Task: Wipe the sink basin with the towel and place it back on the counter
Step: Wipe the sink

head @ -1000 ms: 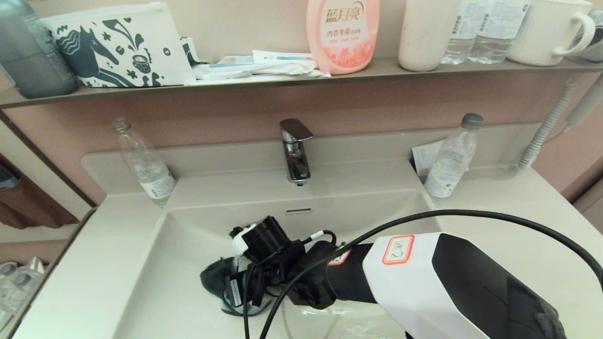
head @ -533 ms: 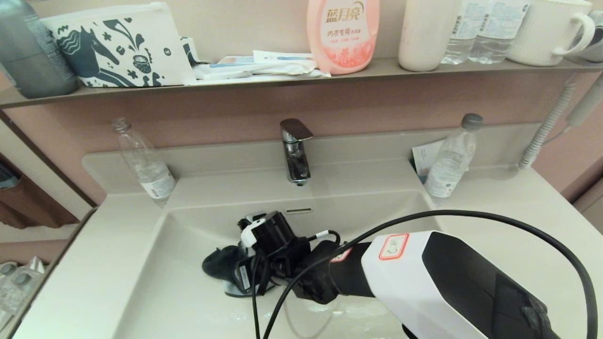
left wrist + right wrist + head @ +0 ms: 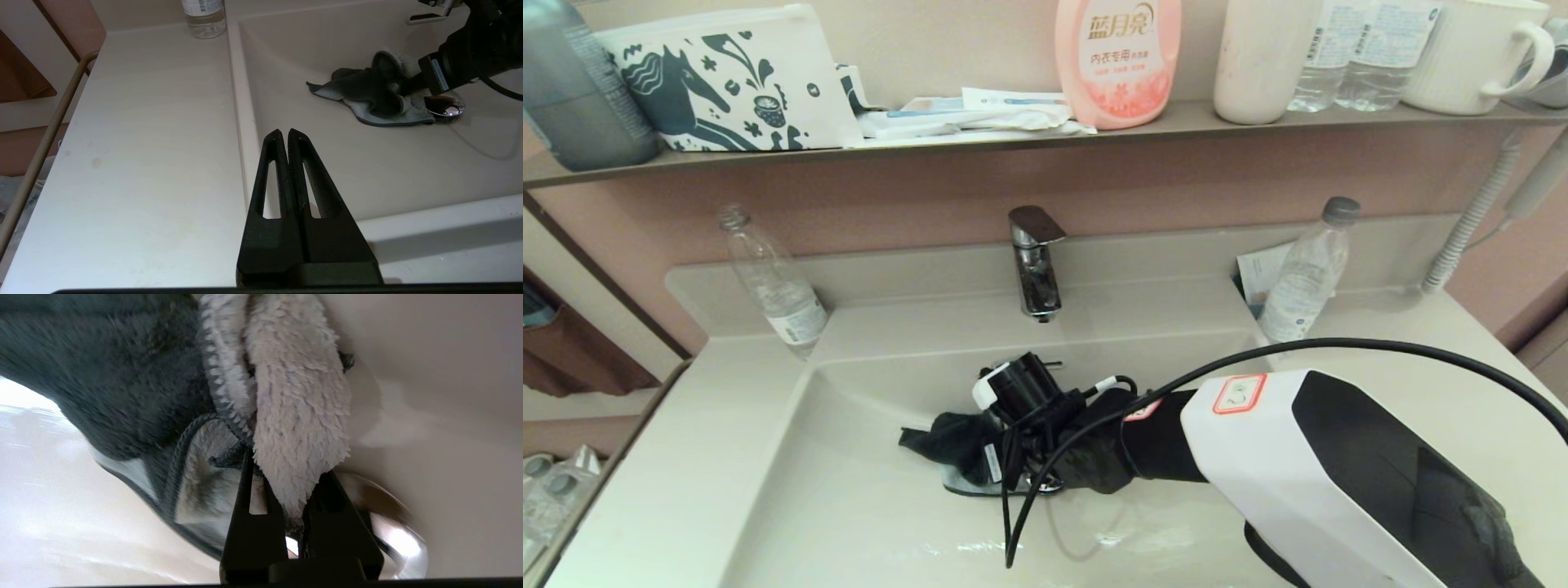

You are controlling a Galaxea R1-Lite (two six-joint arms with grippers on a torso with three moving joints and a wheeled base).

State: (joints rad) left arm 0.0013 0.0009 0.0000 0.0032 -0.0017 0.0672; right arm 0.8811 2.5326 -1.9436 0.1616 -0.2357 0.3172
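The left gripper (image 3: 288, 134) hangs idle over the counter (image 3: 155, 143) at the near left rim of the sink basin (image 3: 849, 490), its fingers pressed together on nothing. To its right, down in the bowl, the right gripper (image 3: 286, 486) pinches a fold of the towel (image 3: 367, 94), which lies just beside and partly over the chrome drain plug (image 3: 447, 108).

The head view looks down on the sink basin (image 3: 849, 490); both wrist views, lower and nearer, share it.
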